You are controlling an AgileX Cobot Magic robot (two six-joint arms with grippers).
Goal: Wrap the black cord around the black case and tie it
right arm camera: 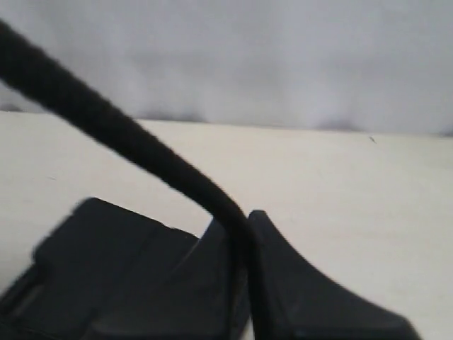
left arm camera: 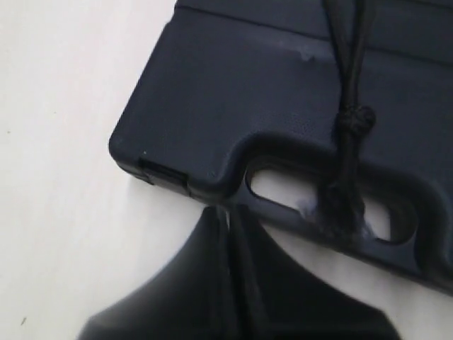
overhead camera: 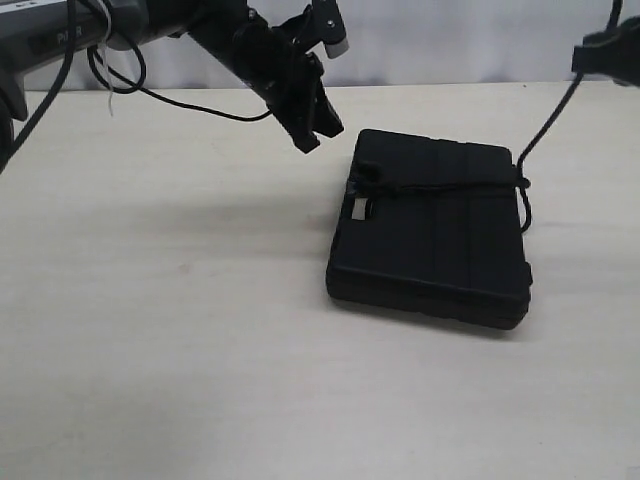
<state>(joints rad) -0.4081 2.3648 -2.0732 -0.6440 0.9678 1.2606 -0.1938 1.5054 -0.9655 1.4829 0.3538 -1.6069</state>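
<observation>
**Exterior view: cord across the case, knot in, tie looks unfinished**

Black case [overhead camera: 430, 240] lies flat on the bench [overhead camera: 150, 340], right of centre. Black cord [overhead camera: 450, 187] crosses the lid edge to edge near its far end. From the right edge it rises to the right claw [overhead camera: 600, 52], which pinches it slack well above the bench.

In the left wrist view, a knot [left arm camera: 357, 119] sits on the lid by the handle cutout [left arm camera: 279, 185], with the frayed tuft in the cutout. Left claw [overhead camera: 318, 130] is pressed together, empty, and hovers near the handle side.

The wrap looks done, though I can't see whether the cord passes under the case. Likely left: cinch and release.
</observation>
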